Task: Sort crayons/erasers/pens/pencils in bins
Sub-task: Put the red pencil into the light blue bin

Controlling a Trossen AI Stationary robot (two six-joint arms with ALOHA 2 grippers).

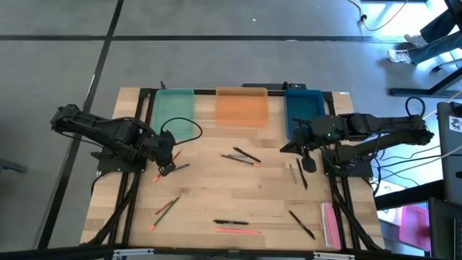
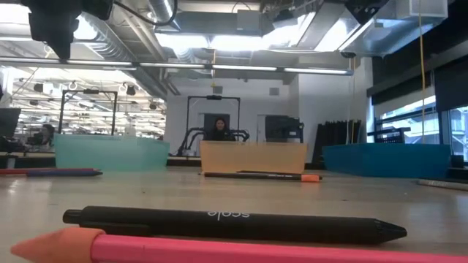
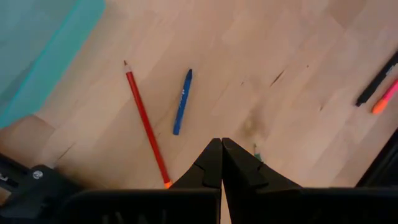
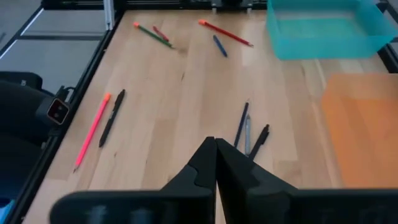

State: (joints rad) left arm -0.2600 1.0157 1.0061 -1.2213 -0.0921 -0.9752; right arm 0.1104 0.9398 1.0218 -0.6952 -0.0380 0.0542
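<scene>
**Both end effectors closed and empty above a counter strewn with pens and pencils**

High view: Three bins are lined up along the far edge of the wooden counter (image 1: 216,180): a teal-green bin (image 1: 175,108), an orange bin (image 1: 242,107) and a blue bin (image 1: 303,108). The left end effector (image 1: 165,168) is seen near the teal-green bin's front corner; the right end effector (image 1: 306,160) is seen just in front of the blue bin. Pens and pencils are scattered over the counter, among them a black pen (image 1: 231,222) beside a pink-orange pencil (image 1: 238,231) near the front edge.

Low view: The same black pen (image 2: 234,224) and the pink-orange pencil (image 2: 219,250) are shown closest, lying parallel. The three bins are seen standing behind them, and a person (image 2: 219,130) is visible in the room beyond.

Left wrist view: The left end effector (image 3: 221,163) is shown with its fingers pressed together, holding nothing. A red pencil (image 3: 145,121) and a blue crayon (image 3: 182,102) lie side by side on the counter under it, apart from each other.

Right wrist view: The right end effector (image 4: 215,163) is likewise closed on nothing. Just ahead of its tips, a small cluster of pens (image 4: 250,135) lies on the wood.
</scene>
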